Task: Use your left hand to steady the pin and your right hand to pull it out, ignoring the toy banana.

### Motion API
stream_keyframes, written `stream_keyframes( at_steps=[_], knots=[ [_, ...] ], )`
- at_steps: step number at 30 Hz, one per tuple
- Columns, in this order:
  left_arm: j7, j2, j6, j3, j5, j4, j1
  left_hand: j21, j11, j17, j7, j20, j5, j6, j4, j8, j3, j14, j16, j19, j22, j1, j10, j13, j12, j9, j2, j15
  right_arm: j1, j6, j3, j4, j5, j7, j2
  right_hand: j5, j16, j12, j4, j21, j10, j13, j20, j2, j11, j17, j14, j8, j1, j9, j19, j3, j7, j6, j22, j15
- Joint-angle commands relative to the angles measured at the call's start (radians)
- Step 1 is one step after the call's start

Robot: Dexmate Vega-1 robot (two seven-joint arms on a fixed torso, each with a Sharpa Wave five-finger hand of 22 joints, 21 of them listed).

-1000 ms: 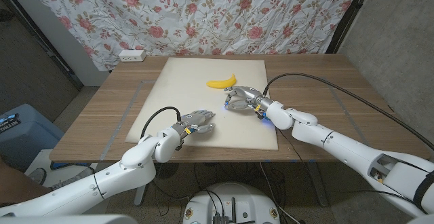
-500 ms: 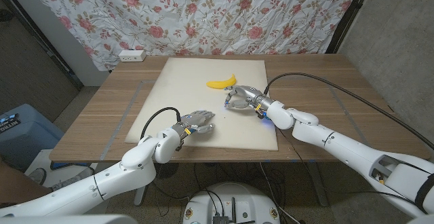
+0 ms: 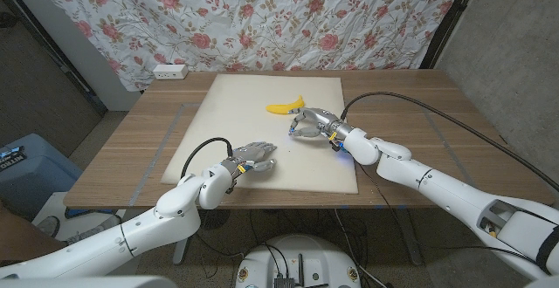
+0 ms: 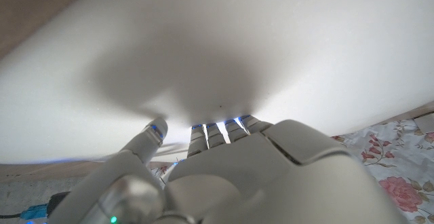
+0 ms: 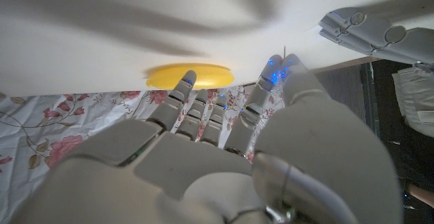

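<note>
Pin: thin spike showing between right thumb and index fingertips, pinched above board (image 3: pixel 262 96) near banana (image 3: pixel 286 106). Left hand (image 3: pixel 251 160) fingers apart, holding nothing. Little changed since earlier.

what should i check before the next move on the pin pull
1. Pin located: ok; the right wrist view shows it at the right fingertips.
2. Left hand steadying the pin: cannot tell; it sits over the white board near its front edge, fingers out, apparently holding nothing.
3. Right hand on the pin: ok; its thumb and index finger pinch above the board, with the pin sticking out between them.
4. Toy banana left alone: ok; it lies just beyond the right hand, untouched.
5. Hands clear of each other: ok; bare board lies between them.
</note>
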Motion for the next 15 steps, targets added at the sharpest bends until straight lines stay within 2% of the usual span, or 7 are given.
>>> stream_keyframes(
  at_steps=[1, 15],
  knots=[
    [0.027, -0.001, -0.002, -0.006, 0.003, -0.002, 0.006, 0.003, 0.003, 0.003, -0.009, -0.051, 0.0, 0.046, -0.004, 0.009, 0.002, 0.008, 0.006, 0.002, 0.0, 0.011, 0.012, 0.008, 0.005, 0.007, 0.094, -0.049, -0.013, -0.012, 0.019, -0.039, 0.009, 0.008, -0.016, -0.004, 0.002, -0.005, -0.002, -0.002, 0.004, 0.001, 0.005, 0.006, 0.004, 0.002, -0.003, 0.001, 0.003, 0.004, -0.002, -0.005, -0.003, 0.006, 0.005, -0.036],
    [0.063, -0.008, -0.024, -0.017, 0.017, -0.002, 0.004, 0.004, 0.009, 0.004, -0.006, -0.06, -0.001, 0.057, -0.005, 0.012, 0.002, 0.016, 0.009, 0.006, 0.0, 0.016, 0.017, 0.008, 0.006, 0.008, 0.095, -0.046, -0.022, -0.033, 0.027, -0.06, -0.001, 0.012, -0.025, -0.005, 0.003, -0.006, -0.003, -0.002, 0.008, 0.002, 0.005, 0.007, 0.005, 0.004, -0.004, -0.002, 0.004, 0.002, -0.004, -0.008, -0.003, 0.005, 0.005, -0.034]
  ],
)
